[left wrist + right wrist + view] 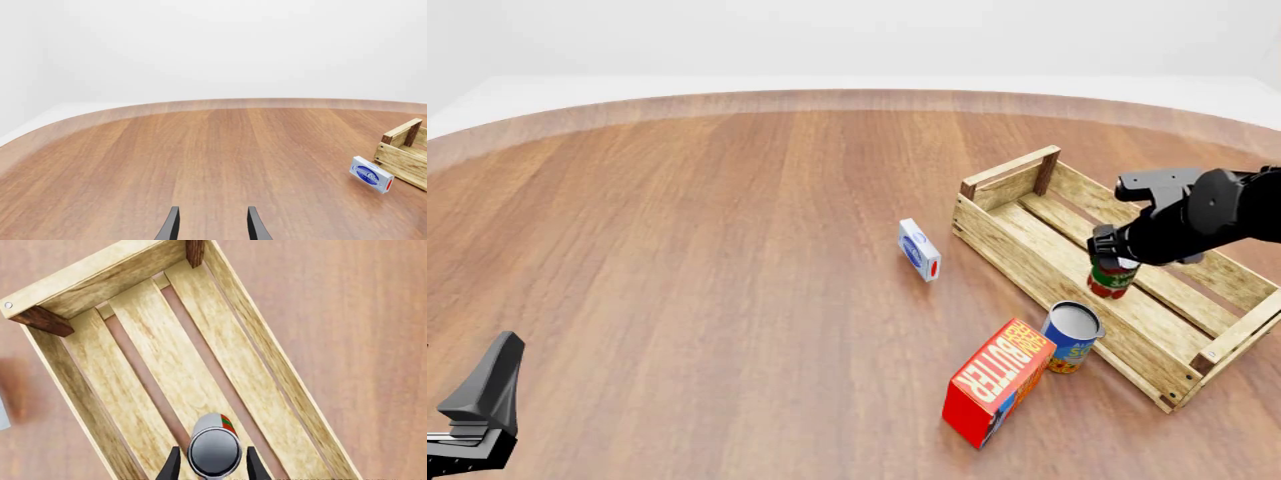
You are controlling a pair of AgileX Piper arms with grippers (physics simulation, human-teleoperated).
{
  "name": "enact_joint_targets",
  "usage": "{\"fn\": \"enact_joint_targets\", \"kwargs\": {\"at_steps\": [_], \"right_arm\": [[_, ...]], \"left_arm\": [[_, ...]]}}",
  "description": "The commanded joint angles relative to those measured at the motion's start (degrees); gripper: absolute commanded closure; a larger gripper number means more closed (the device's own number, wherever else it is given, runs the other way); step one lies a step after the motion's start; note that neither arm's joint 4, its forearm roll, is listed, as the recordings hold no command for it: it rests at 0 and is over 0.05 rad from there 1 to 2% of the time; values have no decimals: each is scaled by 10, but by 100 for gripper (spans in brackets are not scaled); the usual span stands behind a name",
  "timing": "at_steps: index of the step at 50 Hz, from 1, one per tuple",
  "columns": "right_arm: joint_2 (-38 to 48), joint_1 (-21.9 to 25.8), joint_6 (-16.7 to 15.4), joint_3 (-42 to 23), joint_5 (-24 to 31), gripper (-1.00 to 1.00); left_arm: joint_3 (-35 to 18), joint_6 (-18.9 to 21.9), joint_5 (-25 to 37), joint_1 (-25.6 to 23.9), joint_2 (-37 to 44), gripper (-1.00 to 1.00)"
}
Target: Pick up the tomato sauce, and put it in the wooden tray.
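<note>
Wooden table (694, 250), two cans, one tray (1014, 235)

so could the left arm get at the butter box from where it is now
Probably yes, though it is a long way. The left gripper sits open at the near left of the table, and the butter box stands far across to its right. Only bare table lies between them, but whether the arm stretches that far is unclear.

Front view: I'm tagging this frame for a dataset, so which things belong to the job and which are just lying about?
Part of the job:
tomato sauce, standing in the wooden tray between the right end effector's open fingers

Just lying about:
BUTTER box
blue and orange can
small blue and white box
left end effector, open and idle
</note>
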Motion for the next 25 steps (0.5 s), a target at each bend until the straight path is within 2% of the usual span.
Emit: {"fn": "enact_joint_targets", "kwargs": {"at_steps": [1, 3, 5, 7, 12, 21, 25], "right_arm": [[-44, -8, -3, -16, 22, -100], [-63, -17, -3, -26, 31, -100], [-95, -23, -22, -39, 52, -100], [-124, -14, -15, -60, 80, -100], [-180, -3, -38, -95, 127, -100], [-208, 36, -37, -86, 131, -100], [-212, 35, -38, -87, 130, -100]], "left_arm": [[0, 0, 0, 0, 0, -100], [0, 0, 0, 0, 0, -100], [0, 0, 0, 0, 0, -100], [0, 0, 0, 0, 0, -100], [0, 0, 0, 0, 0, -100], [0, 0, 0, 0, 0, -100], [0, 0, 0, 0, 0, -100]]}}
